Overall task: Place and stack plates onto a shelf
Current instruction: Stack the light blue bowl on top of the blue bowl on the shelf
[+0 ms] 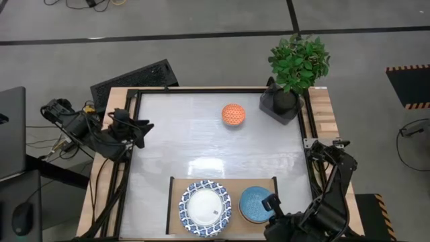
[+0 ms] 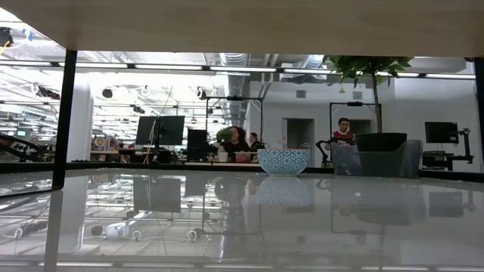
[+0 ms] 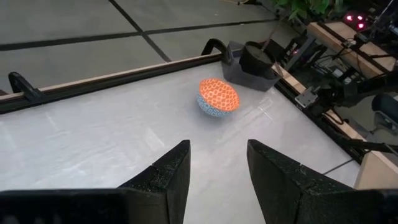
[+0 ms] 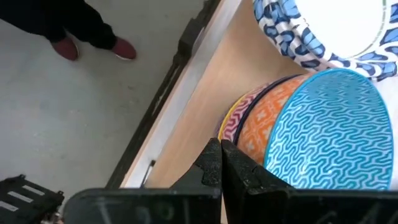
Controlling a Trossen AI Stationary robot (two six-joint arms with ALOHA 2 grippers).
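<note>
The high view looked straight down on the whole table [image 1: 201,141]. The low view sat at tabletop height, facing level across it into the room. The left wrist view looked past the left gripper [image 3: 217,171] toward the orange bowl [image 3: 218,98], far ahead; the high view shared it. The right wrist view hung close over the shelf [image 4: 205,106], beside the right gripper [image 4: 221,163].

Blue-and-white patterned plates [image 1: 205,208] on light-wood shelf [image 1: 176,190]; teal wave-patterned bowl [image 1: 256,204]; orange lattice bowl [image 1: 233,114].
</note>
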